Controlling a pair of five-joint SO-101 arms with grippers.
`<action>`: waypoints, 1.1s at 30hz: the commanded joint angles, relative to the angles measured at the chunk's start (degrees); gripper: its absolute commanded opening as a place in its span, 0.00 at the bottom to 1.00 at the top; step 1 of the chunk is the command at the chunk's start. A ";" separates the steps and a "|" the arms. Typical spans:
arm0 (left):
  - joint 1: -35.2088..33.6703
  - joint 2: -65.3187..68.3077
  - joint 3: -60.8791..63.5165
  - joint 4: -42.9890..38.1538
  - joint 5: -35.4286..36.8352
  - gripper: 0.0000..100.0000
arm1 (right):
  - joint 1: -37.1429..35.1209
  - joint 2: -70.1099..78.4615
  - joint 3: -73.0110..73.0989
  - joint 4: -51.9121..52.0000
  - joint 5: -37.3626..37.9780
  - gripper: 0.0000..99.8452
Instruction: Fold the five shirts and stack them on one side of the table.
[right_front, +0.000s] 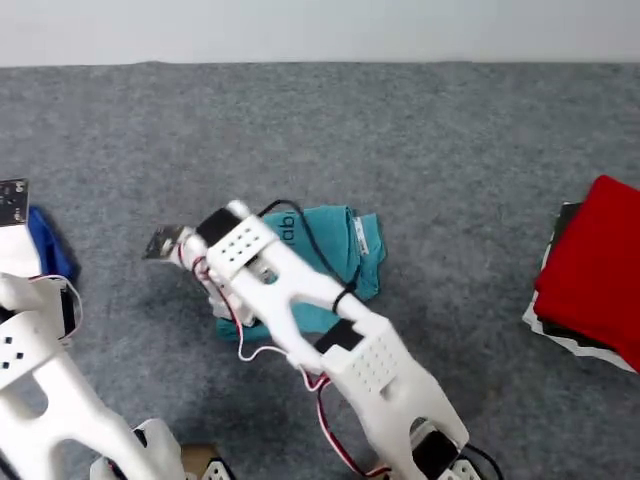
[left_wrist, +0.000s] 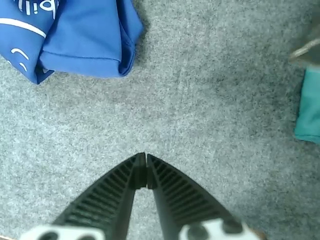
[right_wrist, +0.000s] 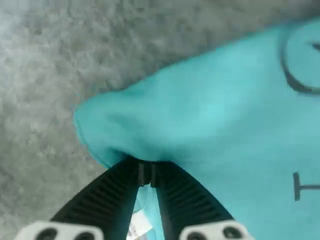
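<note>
my right gripper (right_wrist: 145, 172) pinched an edge of the crumpled teal cotton shirt (right_front: 335, 255) at mid-table; my left gripper (left_wrist: 146, 162), closed on nothing, hung near the loose blue shirt (left_wrist: 85, 35). by my judgement, the red-topped folded stack (right_front: 595, 265) at the table's side meant two were left to fold.

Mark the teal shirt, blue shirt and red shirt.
crumpled teal shirt (right_front: 335, 225): high view, upper bunched part.
blue printed shirt (left_wrist: 85, 35): left wrist view, folded body.
folded red shirt (right_front: 600, 260): high view, top face.
</note>
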 joint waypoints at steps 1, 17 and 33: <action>0.00 -1.23 -0.13 -0.97 -0.44 0.00 | -1.89 0.57 -6.42 -0.92 -0.18 0.01; 0.00 -1.32 -0.22 -0.97 -0.26 0.00 | 11.65 -12.35 -21.01 10.59 -1.85 0.01; 0.00 -1.32 0.13 3.16 -0.09 0.00 | 20.18 -27.56 10.02 10.33 -43.69 0.09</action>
